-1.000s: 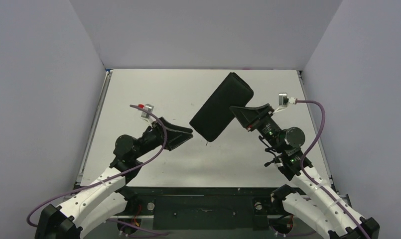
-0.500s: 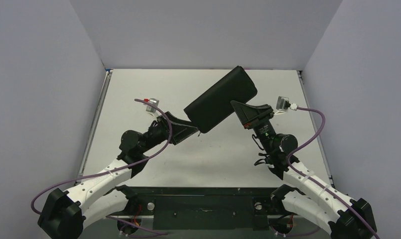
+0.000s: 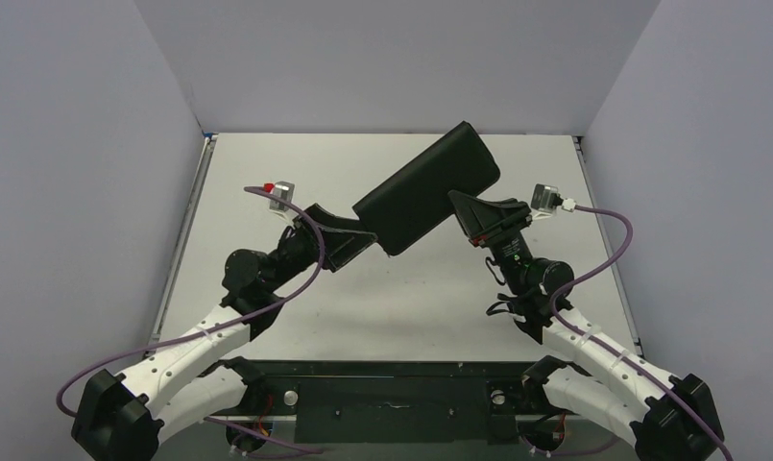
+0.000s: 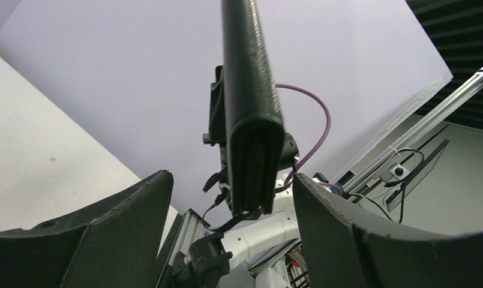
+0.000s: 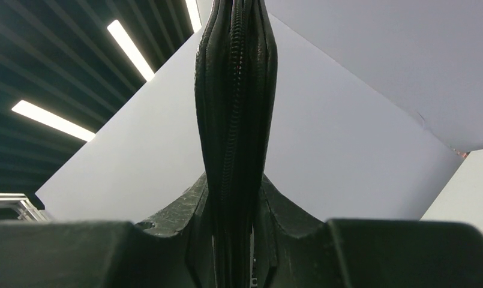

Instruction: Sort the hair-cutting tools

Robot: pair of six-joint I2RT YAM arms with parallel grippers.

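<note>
The flat black zip case (image 3: 426, 188) hangs tilted in the air above the table. My right gripper (image 3: 461, 217) is shut on its right edge; the right wrist view shows the case's zip edge (image 5: 236, 120) clamped between the two fingers. My left gripper (image 3: 368, 240) is open just below and left of the case's lower end; in the left wrist view that end (image 4: 251, 150) stands between and beyond the spread fingers, not touching them. The silver scissors and the black comb are not in view.
The white table top (image 3: 267, 173) is walled by grey panels on three sides. A black rail (image 3: 392, 375) with the arm bases runs along the near edge. Purple cables loop beside both arms.
The right gripper has lifted and swung the case so its lower end points further left. The left gripper has moved up and back toward that end.
</note>
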